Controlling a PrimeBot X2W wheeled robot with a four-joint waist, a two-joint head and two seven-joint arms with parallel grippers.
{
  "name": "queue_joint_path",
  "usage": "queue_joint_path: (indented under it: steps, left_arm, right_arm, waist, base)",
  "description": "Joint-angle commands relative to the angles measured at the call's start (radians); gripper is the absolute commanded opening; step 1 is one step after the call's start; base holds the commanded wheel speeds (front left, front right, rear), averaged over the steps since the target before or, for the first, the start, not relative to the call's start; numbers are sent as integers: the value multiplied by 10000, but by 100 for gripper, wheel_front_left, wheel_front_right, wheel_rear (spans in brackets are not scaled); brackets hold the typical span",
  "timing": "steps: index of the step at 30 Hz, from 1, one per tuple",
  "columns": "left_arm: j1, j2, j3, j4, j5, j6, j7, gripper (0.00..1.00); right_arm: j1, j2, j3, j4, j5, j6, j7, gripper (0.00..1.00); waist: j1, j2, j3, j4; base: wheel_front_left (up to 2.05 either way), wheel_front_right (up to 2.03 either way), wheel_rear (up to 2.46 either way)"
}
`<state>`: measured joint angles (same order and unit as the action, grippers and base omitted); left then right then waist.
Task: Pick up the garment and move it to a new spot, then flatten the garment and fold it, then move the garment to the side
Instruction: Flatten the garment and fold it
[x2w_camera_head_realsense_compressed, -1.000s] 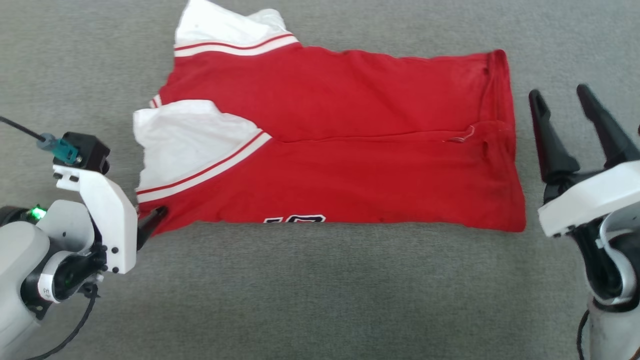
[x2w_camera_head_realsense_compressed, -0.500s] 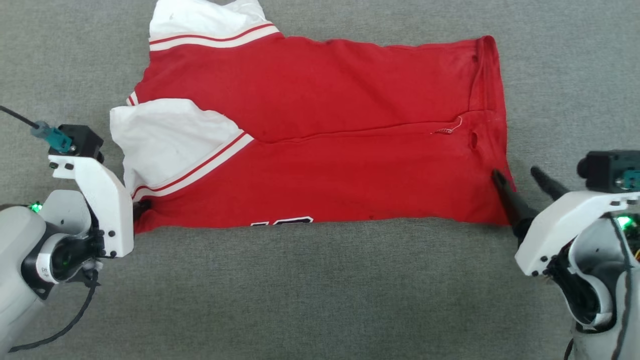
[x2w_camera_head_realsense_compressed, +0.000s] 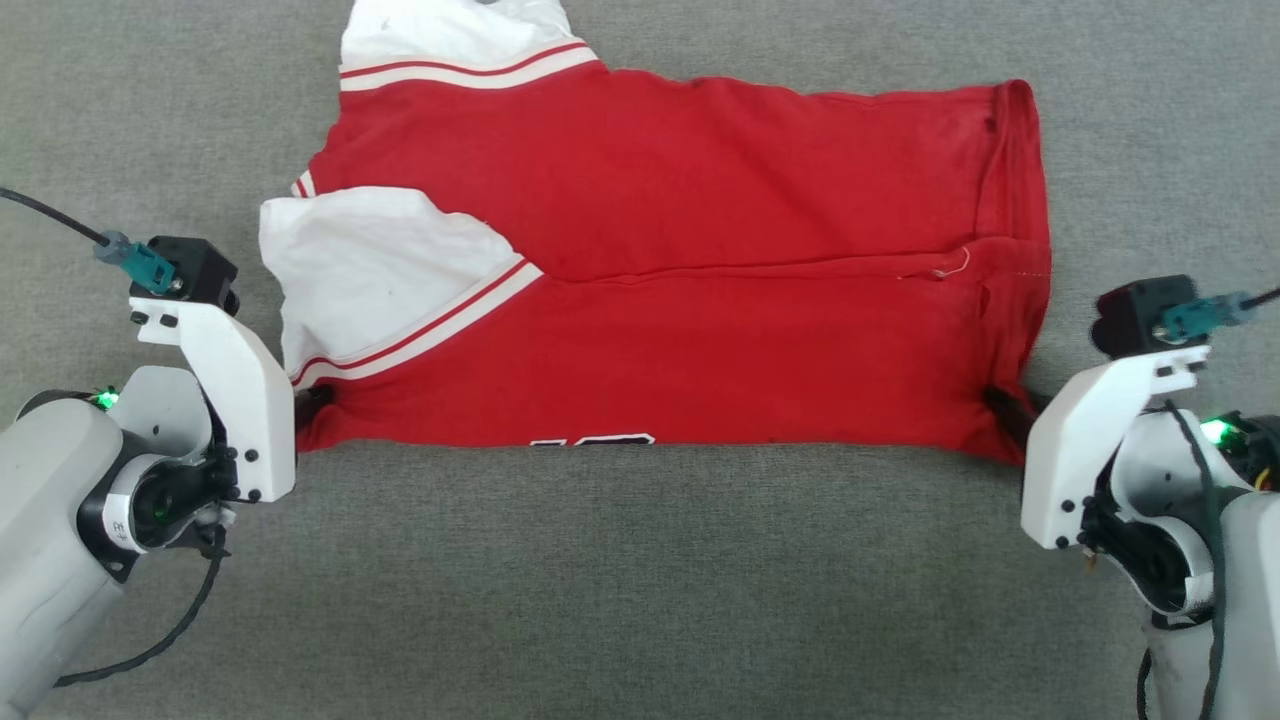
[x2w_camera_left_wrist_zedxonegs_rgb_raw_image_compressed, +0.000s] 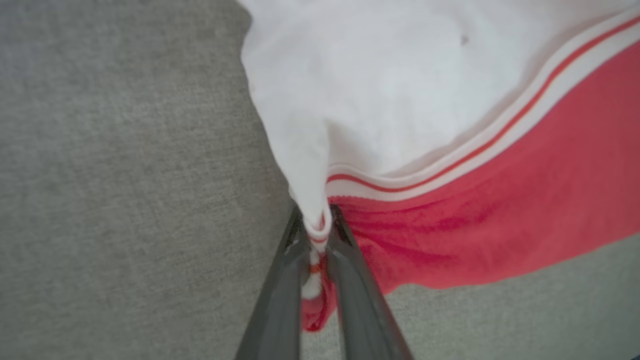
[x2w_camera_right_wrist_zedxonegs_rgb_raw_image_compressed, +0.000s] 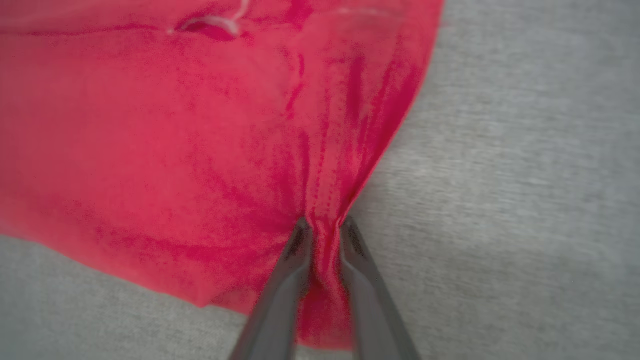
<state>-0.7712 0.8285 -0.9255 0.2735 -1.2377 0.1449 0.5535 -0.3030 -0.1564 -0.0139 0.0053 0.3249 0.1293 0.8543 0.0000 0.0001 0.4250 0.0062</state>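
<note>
Hiding most of its black lettering (x2w_camera_head_realsense_compressed: 592, 439), one red soft jersey shirt (x2w_camera_head_realsense_compressed: 700, 230) with two white sleeves (x2w_camera_head_realsense_compressed: 370, 260) lies on grey cloth (x2w_camera_head_realsense_compressed: 640, 580). Left gripper (x2w_camera_left_wrist_zedxonegs_rgb_raw_image_compressed: 316, 211) and right gripper (x2w_camera_right_wrist_zedxonegs_rgb_raw_image_compressed: 324, 221) each clamp a near corner.

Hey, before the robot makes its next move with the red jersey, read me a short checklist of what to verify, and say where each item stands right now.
1. Left gripper shut on the garment's near sleeve-side corner: ok.
2. Right gripper pinching the near hem corner: ok.
3. Near edge runs straight between the two grips: ok.
4. Every folded layer caught in each pinch: cannot tell.
5. Far sleeve lying flat: cannot tell, the head view's top edge cuts it off.
</note>
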Motion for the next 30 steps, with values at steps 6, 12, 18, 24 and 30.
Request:
queue_joint_path:
  steps: [6,12,18,24,30]
  left_arm:
    - [252,-242,-216,-41,-53,-55,78,0]
    - [400,391,-35,-781,-312,328,400,0]
    - [732,1230,104,-2115,-447,1086,629,0]
    - [1381,1864,149,-3534,-690,1934,732,0]
    - [1954,2095,86,-4225,-913,2377,591,0]
  right_arm:
    - [236,-333,183,-230,300,14,1218,0]
    - [200,-885,-61,-1234,617,13,2064,0]
    - [668,-1318,-253,-2176,1081,13,3060,0]
    - [1333,-1430,-672,-3164,1282,13,4005,0]
    - [1843,-1154,-919,-3451,1086,13,4421,0]
  waist:
    - [0,-1,-97,133]
    - [0,-1,-251,248]
    - [0,-1,-360,362]
    - [0,-1,-350,446]
    - [0,-1,-328,461]
  base:
    - [0,0,0]
    - [0,0,0]
    - [0,0,0]
    - [0,0,0]
    - [0,0,0]
